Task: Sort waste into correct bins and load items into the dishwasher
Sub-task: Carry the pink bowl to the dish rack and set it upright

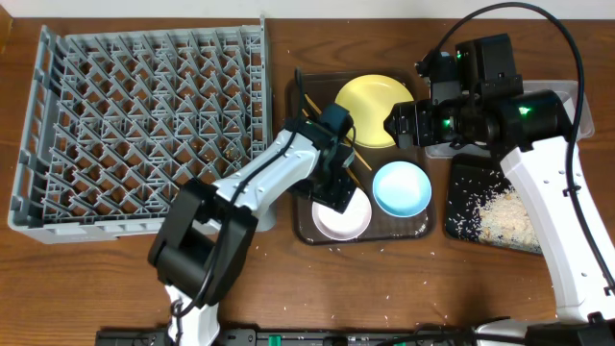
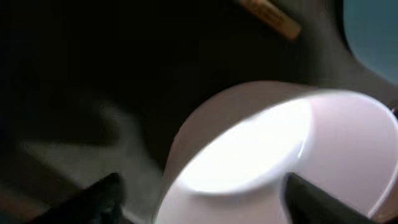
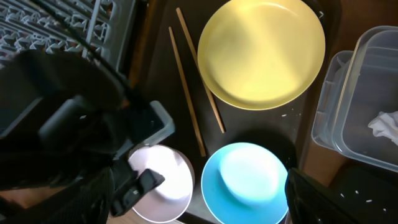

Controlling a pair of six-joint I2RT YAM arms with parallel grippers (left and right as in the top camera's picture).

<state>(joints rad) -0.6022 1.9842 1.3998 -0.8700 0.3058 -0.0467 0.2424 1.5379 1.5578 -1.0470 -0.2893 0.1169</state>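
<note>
On the brown tray, the white bowl [image 1: 346,219] [image 2: 280,155] lies under my left gripper [image 1: 335,195] [image 2: 205,202]. That gripper is open; one finger is outside the bowl's wall and the other is over its inside. The light blue bowl [image 1: 402,187] [image 3: 245,180], the yellow plate [image 1: 373,96] [image 3: 261,53] and the chopsticks [image 3: 193,93] also lie on that tray. My right gripper [image 1: 402,125] [image 3: 193,205] hangs open above the tray and holds nothing. The grey dish rack [image 1: 144,115] stands at the left. A white paper piece [image 3: 382,124] lies in the clear tub [image 1: 567,96] [image 3: 348,106].
The brown tray [image 1: 307,231] sits between the rack and the bins. A black tray [image 1: 461,183] at the right holds a heap of rice [image 1: 504,216]. Loose grains lie on the table near the front edge [image 1: 384,308]. The left arm crosses the tray's left side.
</note>
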